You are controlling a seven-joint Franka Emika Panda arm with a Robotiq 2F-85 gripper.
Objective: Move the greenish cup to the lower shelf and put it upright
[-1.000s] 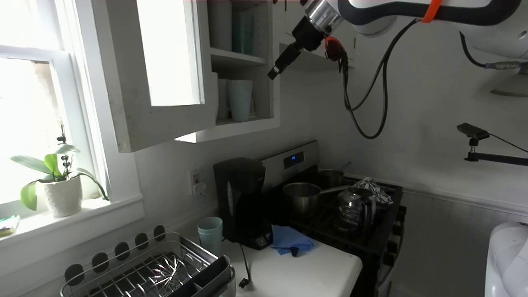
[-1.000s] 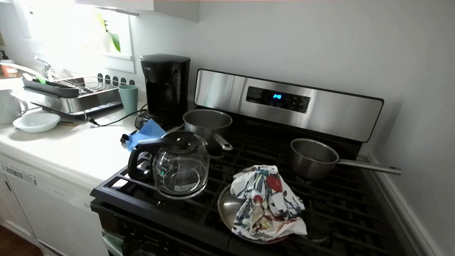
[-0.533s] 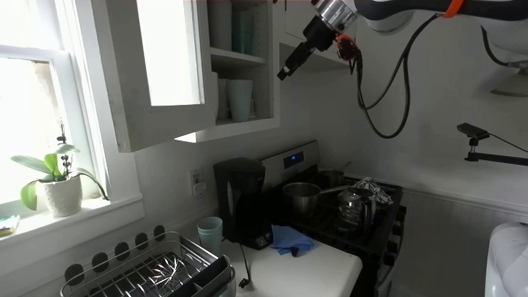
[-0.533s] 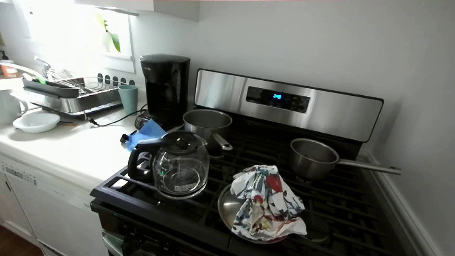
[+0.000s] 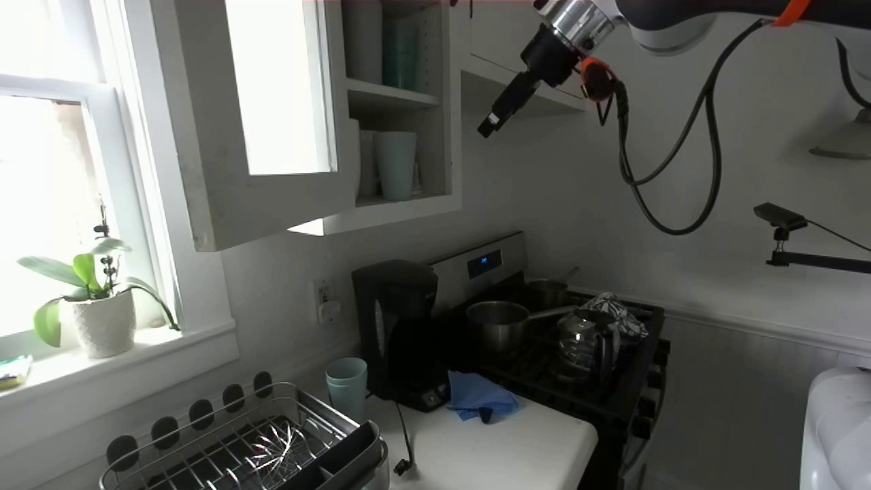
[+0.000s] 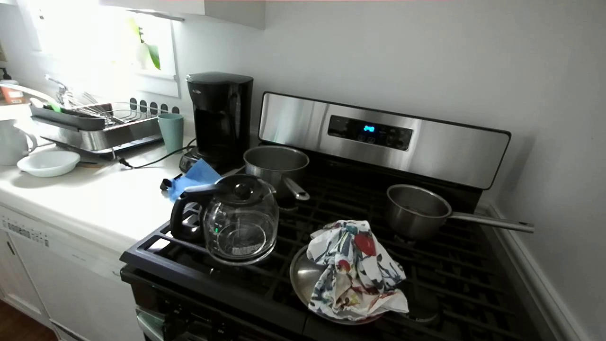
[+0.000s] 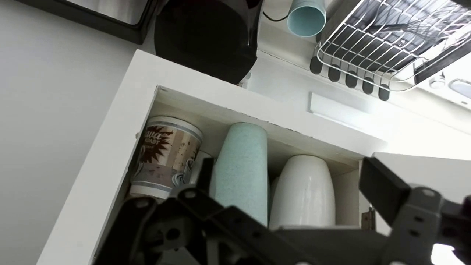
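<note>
Jaws backed away; cup apart on lower shelf.

Overexposed at window in both exterior views; dim well apart from it. Blurred at tool, wrist view.

The greenish cup looks matt and finely speckled, the white vessel smooth and glossy, the fingers dull. The carafe is clear glass, the stove panel shiny metal, and the towel creased, printed cloth.
</note>
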